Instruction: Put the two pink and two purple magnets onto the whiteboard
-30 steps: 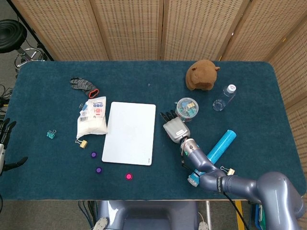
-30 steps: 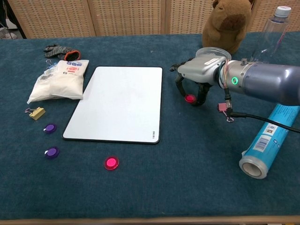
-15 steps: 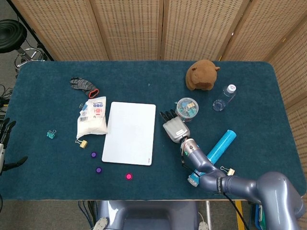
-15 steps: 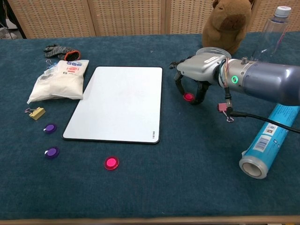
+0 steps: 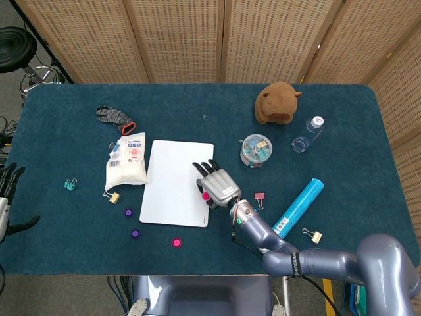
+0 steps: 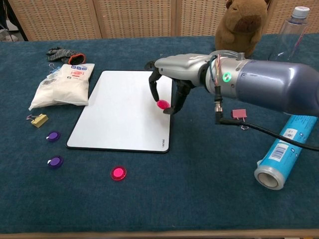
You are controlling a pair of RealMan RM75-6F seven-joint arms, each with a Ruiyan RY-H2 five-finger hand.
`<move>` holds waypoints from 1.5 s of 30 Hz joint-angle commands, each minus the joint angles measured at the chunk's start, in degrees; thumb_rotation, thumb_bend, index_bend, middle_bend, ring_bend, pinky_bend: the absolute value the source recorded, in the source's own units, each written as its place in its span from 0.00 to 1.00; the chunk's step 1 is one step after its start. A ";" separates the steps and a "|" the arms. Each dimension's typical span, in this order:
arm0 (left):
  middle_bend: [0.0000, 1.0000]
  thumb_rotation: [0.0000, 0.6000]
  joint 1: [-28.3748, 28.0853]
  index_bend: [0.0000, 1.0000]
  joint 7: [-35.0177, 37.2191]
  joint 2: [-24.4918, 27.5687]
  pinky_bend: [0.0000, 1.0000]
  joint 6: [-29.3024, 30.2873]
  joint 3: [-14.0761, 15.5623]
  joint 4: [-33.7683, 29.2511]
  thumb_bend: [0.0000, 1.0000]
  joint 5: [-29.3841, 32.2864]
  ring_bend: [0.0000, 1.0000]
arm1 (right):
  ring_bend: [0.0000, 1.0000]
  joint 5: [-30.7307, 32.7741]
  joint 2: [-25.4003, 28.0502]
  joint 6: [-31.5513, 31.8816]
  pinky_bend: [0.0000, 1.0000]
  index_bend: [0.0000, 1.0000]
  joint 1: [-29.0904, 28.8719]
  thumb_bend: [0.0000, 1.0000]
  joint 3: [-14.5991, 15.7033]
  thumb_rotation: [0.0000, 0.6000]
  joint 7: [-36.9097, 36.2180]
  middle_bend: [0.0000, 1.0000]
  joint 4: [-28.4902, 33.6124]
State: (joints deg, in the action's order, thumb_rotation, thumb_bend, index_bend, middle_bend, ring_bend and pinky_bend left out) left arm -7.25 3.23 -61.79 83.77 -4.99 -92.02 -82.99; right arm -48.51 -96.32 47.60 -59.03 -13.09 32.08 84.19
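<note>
Right hand [image 6: 172,79] out over the right edge of the whiteboard [image 6: 119,112], fingers [image 6: 153,87] curled down and pinching a pink magnet [image 6: 163,104] just above the board's white face; seen in the head view too, hand [image 5: 217,184] above the board's [image 5: 174,181] right side with the pink magnet [image 5: 206,196] showing between the fingers. Not possible to tell whether that magnet touches the board. Second pink magnet [image 6: 118,173] lying on the blue surface [image 6: 199,199] just below the board's lower edge. Two purple magnets [image 6: 53,136] [image 6: 55,162] on the surface off the board's lower left corner, one above the other, near each other but apart. Left hand [image 5: 8,197] only at the far left edge of the head view, off the surface, fingers spread and grasping nothing. White packet [image 6: 62,84] just left of the board, dark glove [image 6: 62,52] behind it, gold binder clip [image 6: 37,119] in front of it. Brown plush toy [image 6: 241,25] at the back right, clear bottle [image 6: 291,30] beside it, blue tube [image 6: 286,149] lying at the right, pink binder clip [image 6: 239,114] under the right forearm.
</note>
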 commanded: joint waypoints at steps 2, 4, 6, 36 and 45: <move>0.00 1.00 0.12 0.00 -0.04 0.02 0.00 0.32 0.02 -0.16 0.02 -0.15 0.00 | 0.00 2.40 -2.52 0.21 0.00 0.54 -1.85 0.34 -1.04 1.00 0.88 0.00 0.56; 0.00 1.00 0.19 0.00 0.06 0.08 0.00 0.37 0.04 -0.29 0.02 -0.11 0.00 | 0.00 4.37 -4.21 0.31 0.00 0.54 -2.78 0.34 -1.89 1.00 0.76 0.00 0.44; 0.00 1.00 0.21 0.00 0.26 0.18 0.00 0.35 0.04 -0.29 0.02 -0.08 0.00 | 0.00 7.04 -5.77 0.28 0.00 0.54 -3.70 0.34 -2.76 1.00 0.65 0.00 0.01; 0.00 1.00 0.30 0.00 1.43 0.79 0.00 0.29 -0.51 0.06 0.02 0.86 0.00 | 0.00 6.15 -8.66 3.01 0.00 0.31 -5.63 0.34 1.90 1.00 3.49 0.00 -3.22; 0.00 1.00 0.05 0.00 1.94 0.96 0.00 -0.47 -0.07 0.44 0.02 0.32 0.00 | 0.00 0.22 -0.76 8.67 0.00 0.31 -2.13 0.34 2.37 1.00 3.06 0.00 5.40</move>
State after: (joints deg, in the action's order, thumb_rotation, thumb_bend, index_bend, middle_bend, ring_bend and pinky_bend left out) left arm -7.19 5.15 -60.84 83.32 -5.07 -91.61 -82.68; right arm -46.13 -99.52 54.39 -62.58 -11.26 35.27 87.37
